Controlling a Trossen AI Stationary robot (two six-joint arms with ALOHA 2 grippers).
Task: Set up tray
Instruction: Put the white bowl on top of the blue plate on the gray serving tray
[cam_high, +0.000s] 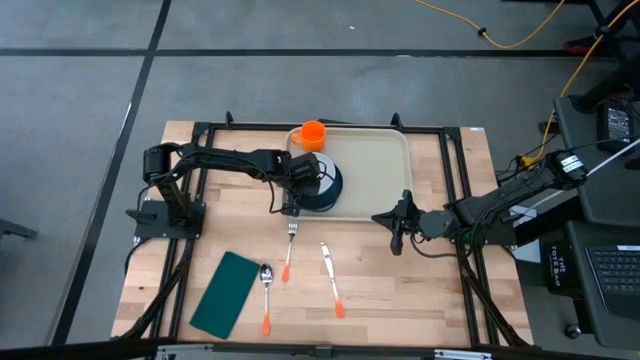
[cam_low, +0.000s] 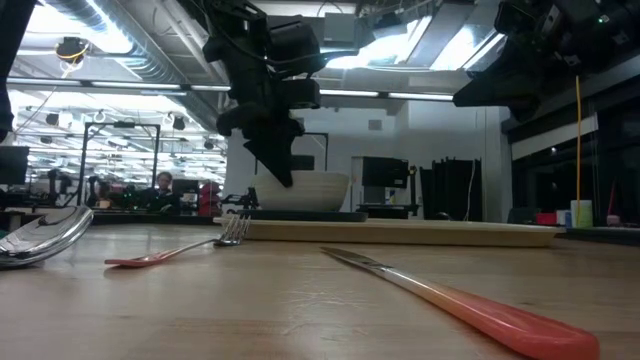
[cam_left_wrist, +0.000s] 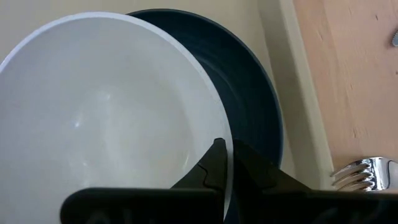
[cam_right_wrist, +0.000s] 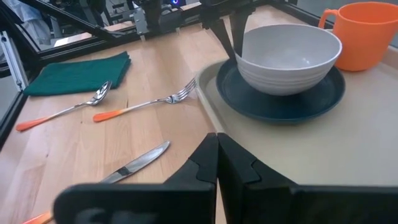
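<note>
A white bowl (cam_right_wrist: 289, 56) sits on a round dark teal plate (cam_right_wrist: 280, 99) at the left end of the beige tray (cam_high: 380, 165). An orange cup (cam_high: 313, 133) stands at the tray's far left corner. My left gripper (cam_left_wrist: 229, 146) is shut on the bowl's near rim. My right gripper (cam_high: 397, 240) hangs shut and holds nothing, just off the tray's near right corner. On the wood in front of the tray lie a fork (cam_high: 290, 245), a spoon (cam_high: 266, 295), a knife (cam_high: 331, 278) and a dark green napkin (cam_high: 226, 293). My left gripper pinches the bowl's rim (cam_left_wrist: 222, 124) on the side toward the table's front edge, one finger inside the bowl and one outside. The fingers (cam_right_wrist: 235, 34) come steeply down from above, slanting in from the left. The bowl stands upright with its base on the plate.
The tray's right half (cam_right_wrist: 348, 149) is bare. The fork's tines (cam_left_wrist: 364, 174) lie close to the tray's near left rim. A black frame (cam_high: 300, 127) runs around the table's edges.
</note>
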